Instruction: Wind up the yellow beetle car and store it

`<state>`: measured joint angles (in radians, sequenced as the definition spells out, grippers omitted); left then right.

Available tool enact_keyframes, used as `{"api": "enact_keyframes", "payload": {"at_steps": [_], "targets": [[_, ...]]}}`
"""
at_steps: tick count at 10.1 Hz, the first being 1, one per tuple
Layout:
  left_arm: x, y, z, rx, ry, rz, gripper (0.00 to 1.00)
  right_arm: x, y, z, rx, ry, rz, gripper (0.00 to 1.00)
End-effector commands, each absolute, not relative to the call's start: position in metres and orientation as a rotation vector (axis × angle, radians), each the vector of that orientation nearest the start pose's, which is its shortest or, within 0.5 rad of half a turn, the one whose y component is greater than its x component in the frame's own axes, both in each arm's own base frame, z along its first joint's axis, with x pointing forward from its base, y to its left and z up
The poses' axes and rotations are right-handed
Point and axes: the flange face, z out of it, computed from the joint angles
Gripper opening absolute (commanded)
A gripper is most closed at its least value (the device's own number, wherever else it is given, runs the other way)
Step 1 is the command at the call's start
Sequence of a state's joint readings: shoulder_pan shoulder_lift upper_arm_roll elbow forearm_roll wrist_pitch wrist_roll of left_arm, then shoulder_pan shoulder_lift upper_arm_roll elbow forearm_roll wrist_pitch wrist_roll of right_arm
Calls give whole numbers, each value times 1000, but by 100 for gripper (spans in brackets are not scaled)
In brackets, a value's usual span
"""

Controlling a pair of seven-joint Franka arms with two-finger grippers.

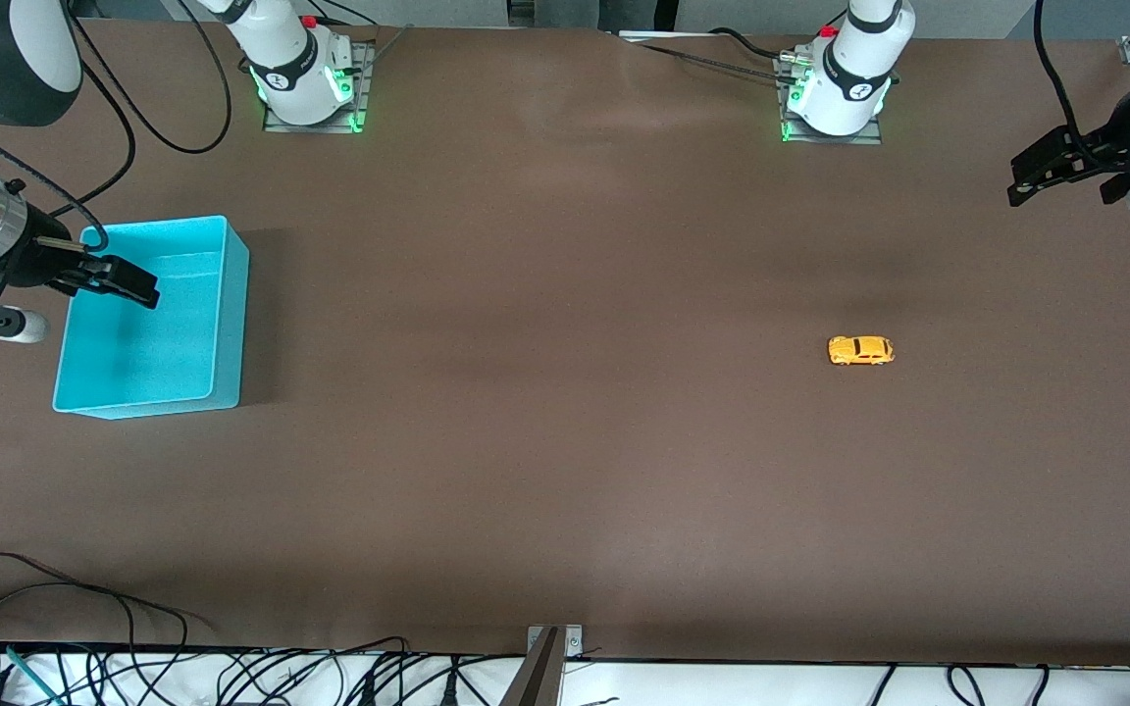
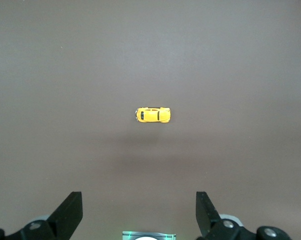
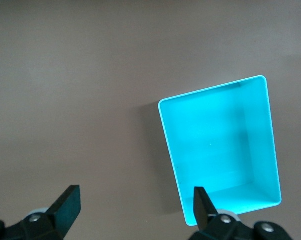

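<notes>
Yellow beetle car (image 1: 860,350): on the brown counter (image 1: 545,412), toward the left arm's end, untouched.
Turquoise bin (image 1: 222,324): toward the right arm's end.
Left pincer (image 1: 1065,175): wide open, empty, over bare counter.
Right pincer (image 1: 106,277): wide open, empty, over the bin.
Writing: none readable.

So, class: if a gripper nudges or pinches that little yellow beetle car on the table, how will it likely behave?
The yellow beetle car sits on its wheels on the bare table, so a nudge along its length would probably send it rolling. It looks tiny and probably light. Its rounded, glossy body may slip between fingers unless it is pinched across the flatter sides.
</notes>
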<state>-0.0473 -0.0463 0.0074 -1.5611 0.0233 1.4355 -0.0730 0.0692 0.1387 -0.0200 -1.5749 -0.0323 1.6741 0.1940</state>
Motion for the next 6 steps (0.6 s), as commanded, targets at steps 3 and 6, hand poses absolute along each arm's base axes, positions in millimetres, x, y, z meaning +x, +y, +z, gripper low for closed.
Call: {"api": "enact_keyframes", "payload": {"at_steps": [3, 6], "targets": [[537, -1, 592, -3062, -80, 153, 100, 602, 28, 555, -3148, 216, 58, 100], [547, 3, 553, -3041, -85, 247, 100, 602, 27, 555, -3152, 211, 58, 100]]}}
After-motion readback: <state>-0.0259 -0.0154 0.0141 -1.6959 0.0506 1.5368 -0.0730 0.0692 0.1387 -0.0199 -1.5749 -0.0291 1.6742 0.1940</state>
